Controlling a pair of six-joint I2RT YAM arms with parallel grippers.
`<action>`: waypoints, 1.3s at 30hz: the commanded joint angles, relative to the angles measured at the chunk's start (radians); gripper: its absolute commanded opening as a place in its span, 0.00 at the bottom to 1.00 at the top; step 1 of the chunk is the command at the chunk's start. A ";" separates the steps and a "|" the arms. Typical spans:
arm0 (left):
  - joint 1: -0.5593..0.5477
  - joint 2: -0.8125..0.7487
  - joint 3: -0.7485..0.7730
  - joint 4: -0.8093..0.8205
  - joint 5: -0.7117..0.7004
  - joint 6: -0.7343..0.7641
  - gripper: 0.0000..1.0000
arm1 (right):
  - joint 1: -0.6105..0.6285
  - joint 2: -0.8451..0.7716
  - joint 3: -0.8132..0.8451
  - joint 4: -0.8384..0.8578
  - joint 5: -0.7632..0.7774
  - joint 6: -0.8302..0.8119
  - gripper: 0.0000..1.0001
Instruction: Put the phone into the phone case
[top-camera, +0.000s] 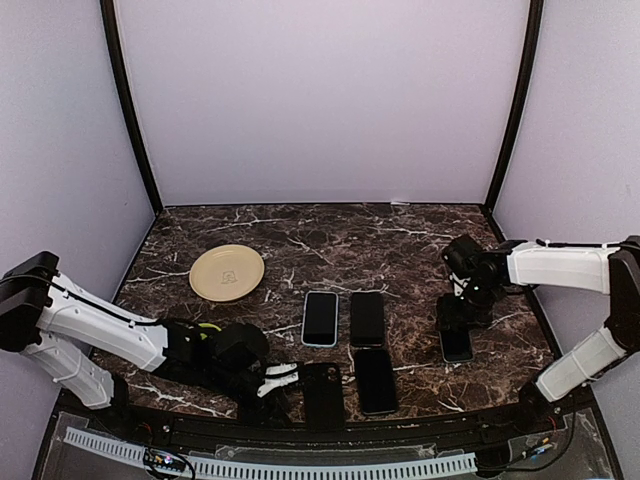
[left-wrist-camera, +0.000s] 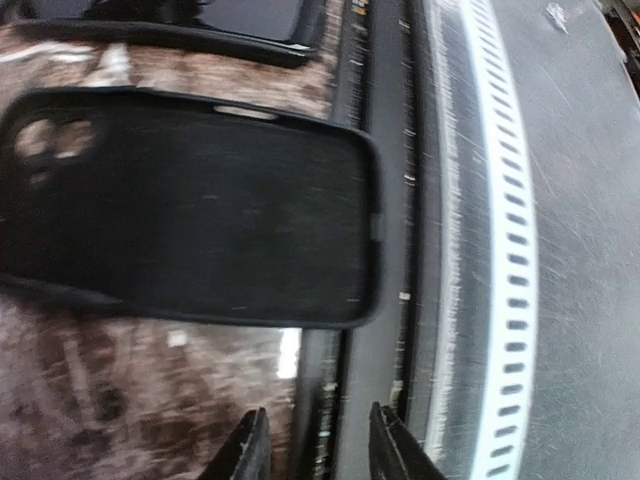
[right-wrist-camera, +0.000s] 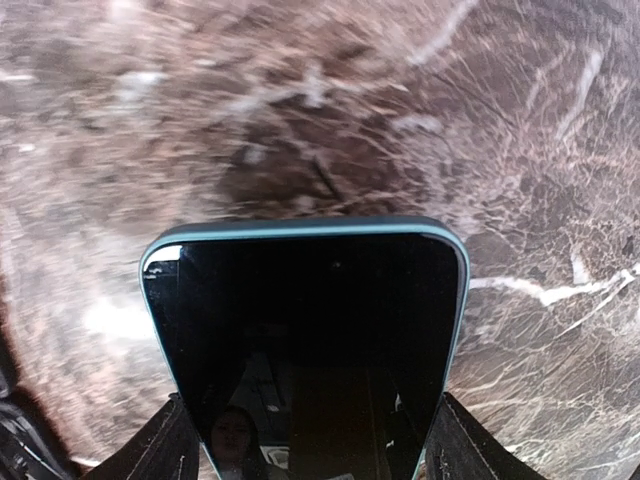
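Note:
A black phone case (top-camera: 322, 392) lies open side up near the table's front edge. In the left wrist view the case (left-wrist-camera: 190, 200) lies just ahead of my fingertips, with camera holes at its left end. My left gripper (top-camera: 283, 380) is open and empty beside the case, and in its own view (left-wrist-camera: 320, 450) it hangs over the table's front edge. My right gripper (top-camera: 455, 318) is shut on a phone with a teal rim (top-camera: 457, 346) at the right of the table. In the right wrist view the phone (right-wrist-camera: 305, 320) sits screen up between both fingers (right-wrist-camera: 170, 445).
A yellow plate (top-camera: 227, 272) sits at the back left. A light-rimmed phone (top-camera: 320, 318) and a black one (top-camera: 367, 318) lie side by side mid-table, with another black phone (top-camera: 375, 381) in front of them. A perforated white rail (left-wrist-camera: 510, 250) runs along the front edge.

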 joint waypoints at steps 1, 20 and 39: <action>-0.062 0.046 0.052 -0.033 0.061 0.074 0.34 | 0.022 -0.052 -0.002 0.030 0.017 0.020 0.39; -0.086 0.256 0.189 0.034 -0.299 -0.079 0.32 | 0.556 -0.114 0.163 0.073 0.220 0.391 0.32; -0.084 -0.107 -0.053 0.214 -0.377 -0.144 0.35 | 0.890 0.190 0.388 0.061 0.279 0.639 0.29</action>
